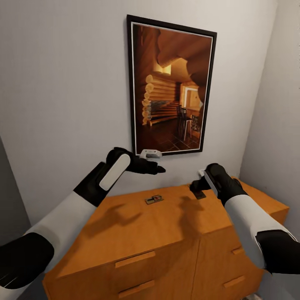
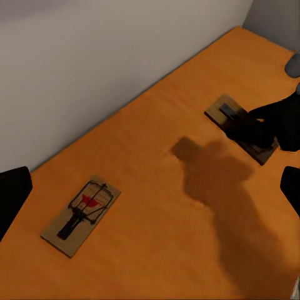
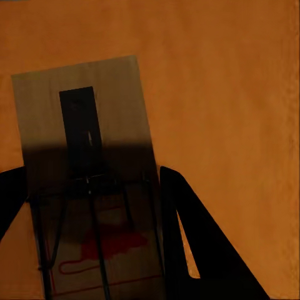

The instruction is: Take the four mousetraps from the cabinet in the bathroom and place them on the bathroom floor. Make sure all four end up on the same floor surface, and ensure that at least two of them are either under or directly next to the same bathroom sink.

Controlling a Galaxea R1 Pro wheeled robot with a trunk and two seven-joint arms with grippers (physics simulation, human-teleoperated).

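- Right claw (image 1: 201,188) is down on a mousetrap (image 3: 87,175) at the back of the cabinet (image 1: 125,225) top, fingers closed on either side, gripping it.
- Left claw (image 1: 156,168) hovers empty; can't tell its gap.
- Second trap (image 1: 153,199) lies mid-top, so nothing's on the floor here.

Two mousetraps (image 2: 81,214) (image 2: 244,128), one cabinet (image 1: 137,225), one framed picture (image 1: 171,87), two grippers (image 1: 156,168) (image 1: 199,185)
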